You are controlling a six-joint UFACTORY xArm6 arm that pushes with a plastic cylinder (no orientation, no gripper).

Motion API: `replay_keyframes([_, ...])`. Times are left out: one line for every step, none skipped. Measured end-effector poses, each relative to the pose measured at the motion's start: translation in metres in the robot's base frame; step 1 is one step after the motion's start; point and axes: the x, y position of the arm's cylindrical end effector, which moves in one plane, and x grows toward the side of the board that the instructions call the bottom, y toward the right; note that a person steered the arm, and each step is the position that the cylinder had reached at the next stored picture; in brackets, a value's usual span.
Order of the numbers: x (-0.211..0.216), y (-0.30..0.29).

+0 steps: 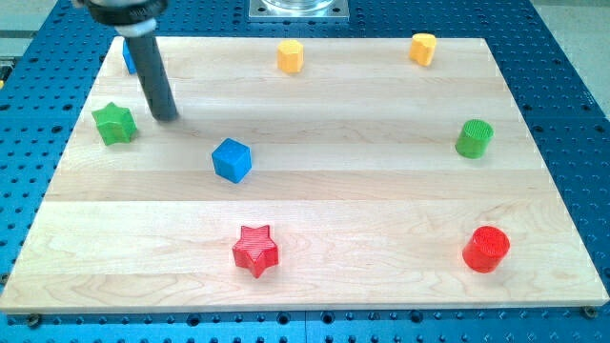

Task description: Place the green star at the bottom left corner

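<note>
The green star point(114, 123) lies near the board's left edge, in the upper left part of the view. My tip point(167, 116) touches the board just to the right of the star, a small gap apart. The dark rod rises from it toward the view's top left. The bottom left corner of the wooden board point(38, 286) lies far below the star.
A blue cube point(232, 159) sits right of and below my tip. A blue block point(127, 59) is partly hidden behind the rod. A red star point(255, 250), a red cylinder point(487, 249), a green cylinder point(474, 138) and two yellow blocks point(291, 55) point(423, 48) lie elsewhere.
</note>
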Motion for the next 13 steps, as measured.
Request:
replay_keyframes([0.008, -0.018])
replay_keyframes([0.088, 0.017])
replay_keyframes([0.053, 0.022])
replay_keyframes([0.038, -0.015])
replay_keyframes([0.064, -0.009])
replay_keyframes([0.024, -0.041])
replay_keyframes([0.067, -0.049])
replay_keyframes([0.141, -0.004])
replay_keyframes([0.097, -0.010])
replay_keyframes([0.080, -0.028])
replay_keyframes([0.161, -0.031])
replay_keyframes([0.152, -0.020])
replay_keyframes([0.179, -0.021])
